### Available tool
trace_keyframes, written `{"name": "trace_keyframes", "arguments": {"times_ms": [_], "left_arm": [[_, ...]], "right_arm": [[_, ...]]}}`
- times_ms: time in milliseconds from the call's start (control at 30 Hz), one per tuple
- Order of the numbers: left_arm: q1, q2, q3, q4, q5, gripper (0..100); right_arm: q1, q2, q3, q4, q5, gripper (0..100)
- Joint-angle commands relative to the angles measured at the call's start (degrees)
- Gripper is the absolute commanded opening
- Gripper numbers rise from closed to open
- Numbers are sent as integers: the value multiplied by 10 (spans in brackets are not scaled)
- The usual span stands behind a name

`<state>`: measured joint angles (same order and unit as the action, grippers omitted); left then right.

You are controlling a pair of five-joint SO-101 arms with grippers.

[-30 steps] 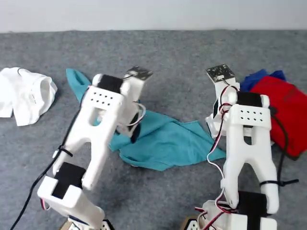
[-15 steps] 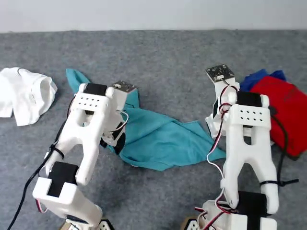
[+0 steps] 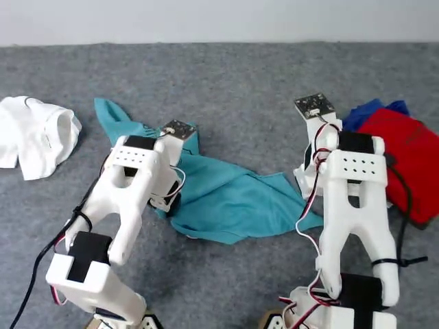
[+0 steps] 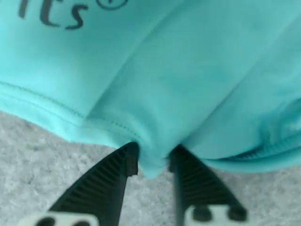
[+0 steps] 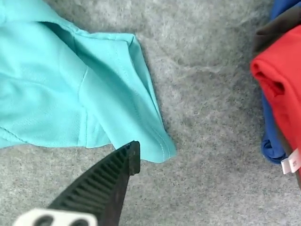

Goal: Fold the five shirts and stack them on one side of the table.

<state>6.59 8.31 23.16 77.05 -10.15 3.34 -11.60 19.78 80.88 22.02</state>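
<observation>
Far left: white shirt [image 3: 38, 133], crumpled, well apart from my arms. Not this step's business.

My left fingers [image 4: 130, 157] are closing on a narrow tuck of the teal shirt [image 3: 233, 199], at the hem on its left edge, low over the tabletop [image 3: 274, 82]. Only the tips reach the cloth.

Judgement: the step in hand is spreading the teal shirt flat before any fold. It lies bunched mid-table, with one end trailing toward the far left.

To do it well:
- Hold the pinch tight and lift just enough to free the cloth from the grey felt.
- Pull outward slowly. The felt looks grippy, so a fast drag would likely bunch the cloth or slip the tuck out of my tips.

My right fingers [image 5: 115, 172] are apart and empty, just above the teal shirt's right corner. I should take that corner at the stitched hem, through both layers. Then I draw away from my left so the shirt tensions flat between the two grips.

Far right: red shirt [image 3: 405, 154] with a blue shirt [image 3: 370, 113] showing from under it, close beside my right arm. Risk: a long rightward pull could snag that pile, so I stop short of it.
</observation>
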Motion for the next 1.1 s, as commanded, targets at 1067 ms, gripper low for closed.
{"name": "trace_keyframes", "arguments": {"times_ms": [1067], "left_arm": [[-174, -85, -291, 234, -41, 13]], "right_arm": [[-163, 0, 5, -11, -5, 675]]}}
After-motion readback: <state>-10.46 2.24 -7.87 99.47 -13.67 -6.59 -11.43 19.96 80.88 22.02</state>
